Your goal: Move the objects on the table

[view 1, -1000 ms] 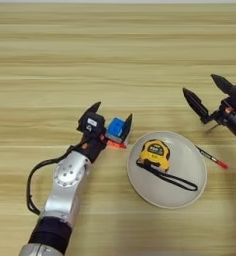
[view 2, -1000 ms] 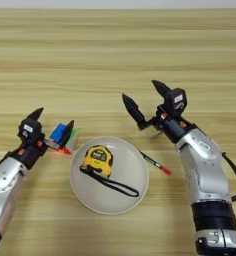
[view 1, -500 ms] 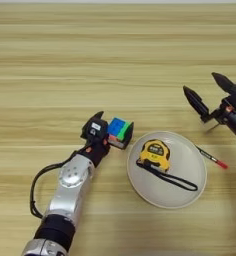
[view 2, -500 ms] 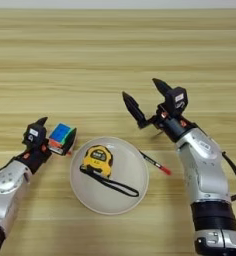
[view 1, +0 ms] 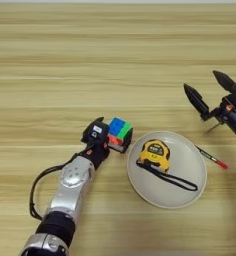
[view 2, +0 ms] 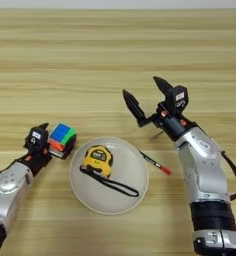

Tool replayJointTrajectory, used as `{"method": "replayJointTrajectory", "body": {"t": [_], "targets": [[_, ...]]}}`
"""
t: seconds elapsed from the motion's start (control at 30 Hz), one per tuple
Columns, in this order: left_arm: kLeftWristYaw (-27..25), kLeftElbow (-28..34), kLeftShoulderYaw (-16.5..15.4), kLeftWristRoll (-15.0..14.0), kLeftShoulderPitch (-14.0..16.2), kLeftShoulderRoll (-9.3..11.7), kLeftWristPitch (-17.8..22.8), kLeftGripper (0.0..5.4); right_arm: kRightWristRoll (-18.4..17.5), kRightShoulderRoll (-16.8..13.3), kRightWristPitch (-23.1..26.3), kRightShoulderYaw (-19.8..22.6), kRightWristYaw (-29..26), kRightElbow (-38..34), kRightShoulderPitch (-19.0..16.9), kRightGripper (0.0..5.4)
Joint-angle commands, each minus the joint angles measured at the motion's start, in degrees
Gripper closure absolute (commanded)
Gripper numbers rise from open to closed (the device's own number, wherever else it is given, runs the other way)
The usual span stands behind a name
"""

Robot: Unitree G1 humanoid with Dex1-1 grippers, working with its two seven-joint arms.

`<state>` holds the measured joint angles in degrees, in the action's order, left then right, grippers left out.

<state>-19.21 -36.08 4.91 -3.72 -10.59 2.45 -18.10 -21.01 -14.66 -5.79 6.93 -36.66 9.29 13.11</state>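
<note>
Left tool (view 1: pixel 106 140) is open at the puzzle cube (view 1: pixel 119 135) just left of the plate (view 1: pixel 190 190), seemingly to shift it; right tool (view 2: pixel 149 102) hovers spread wide, idle

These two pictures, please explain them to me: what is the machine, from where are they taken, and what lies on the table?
Both pictures come from one stereo camera on a humanoid robot's head, looking down; they show the same scene from slightly shifted positions. The silver arms are the robot's. The left gripper has its open fingers on both sides of the puzzle cube; it does not grip the cube. The right gripper hangs above the wooden table, jaws wide open, holding nothing. A round plate carries a yellow tape measure. A thin pen with a red tip lies beside the plate.
</note>
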Motion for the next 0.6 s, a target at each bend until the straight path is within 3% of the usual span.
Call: {"method": "replayJointTrajectory", "body": {"t": [0.03, 0.43, 0.6], "targets": [[-0.02, -1.93, -0.11, 0.73, -1.48, 0.03, 1.08, 0.00, -0.27, 0.47, -0.76, 0.21, 0.19, -0.42, 0.14, 0.04], [1.03, -6.76, -0.38, 2.17, -3.39, 0.42, 1.90, 0.00, -0.35, 0.44, -0.83, 0.25, 0.35, -0.69, 0.12, 0.04], [1.49, -8.18, -0.20, 2.65, -4.12, 0.69, 2.16, 0.64, -0.37, 0.43, -0.94, 0.19, 0.25, -0.31, 0.37, 0.00]]}}
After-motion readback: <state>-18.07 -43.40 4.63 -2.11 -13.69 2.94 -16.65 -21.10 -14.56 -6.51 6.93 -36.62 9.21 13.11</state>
